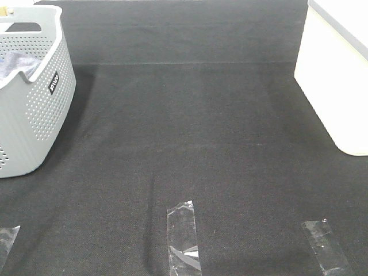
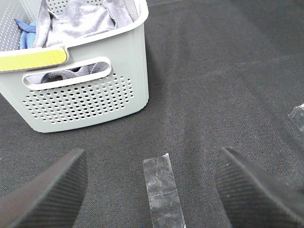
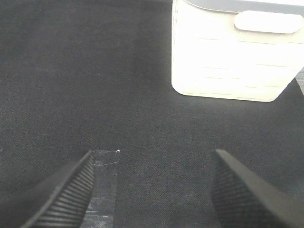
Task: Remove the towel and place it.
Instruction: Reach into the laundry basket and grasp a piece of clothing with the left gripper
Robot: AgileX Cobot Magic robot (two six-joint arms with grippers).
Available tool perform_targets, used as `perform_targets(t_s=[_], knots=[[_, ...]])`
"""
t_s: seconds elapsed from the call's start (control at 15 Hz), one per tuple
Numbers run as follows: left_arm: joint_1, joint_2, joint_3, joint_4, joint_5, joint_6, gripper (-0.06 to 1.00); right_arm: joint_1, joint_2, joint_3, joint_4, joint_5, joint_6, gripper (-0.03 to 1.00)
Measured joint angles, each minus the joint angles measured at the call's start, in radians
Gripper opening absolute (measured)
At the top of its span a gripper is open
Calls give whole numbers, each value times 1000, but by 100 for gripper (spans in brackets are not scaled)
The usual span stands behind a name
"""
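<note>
Exterior high view: black fabric-covered worktop point(image 1: 190, 126). Grey perforated basket point(image 1: 34, 109) stands at the left edge, partly cut off by the frame. The towel point(image 1: 14, 64) lies inside it, grey-lavender, seen only as a bunched fold below the rim. White bin point(image 1: 339, 80) stands at the right edge, well apart from the basket. Three clear tape strips are stuck along the near side of the worktop: a left one point(image 1: 7, 238), a middle one point(image 1: 183, 237) and a right one point(image 1: 326, 247).

Left wrist view: left hand point(image 2: 151, 159) is spread wide, its two ribbed black fingers point(image 2: 47, 194) far apart, with only worktop and one tape strip point(image 2: 162, 190) showing between them. It grips nothing. The basket stands ahead of the hand and apart from it. The towel fills most of the basket, crumpled, and part of it shows through the handle slot point(image 2: 69, 73). A blue cloth point(image 2: 26, 28) lies beside the towel at the left wall, touching it. A yellow-green strip point(image 2: 33, 59) runs along the near rim.

Right wrist view: right hand point(image 3: 153, 156) is also spread wide and grips nothing. One finger point(image 3: 66, 190) sits over the edge of a tape strip point(image 3: 102, 185); it does not touch the tape. The white bin stands ahead, apart from the hand, its handle recess point(image 3: 268, 21) facing the camera.
</note>
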Motion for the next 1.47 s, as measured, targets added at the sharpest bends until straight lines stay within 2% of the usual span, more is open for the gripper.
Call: perform_targets(t_s=[1.47], knots=[[0, 0, 0, 0, 0, 0, 72, 0, 0, 0, 0, 0, 0, 65]])
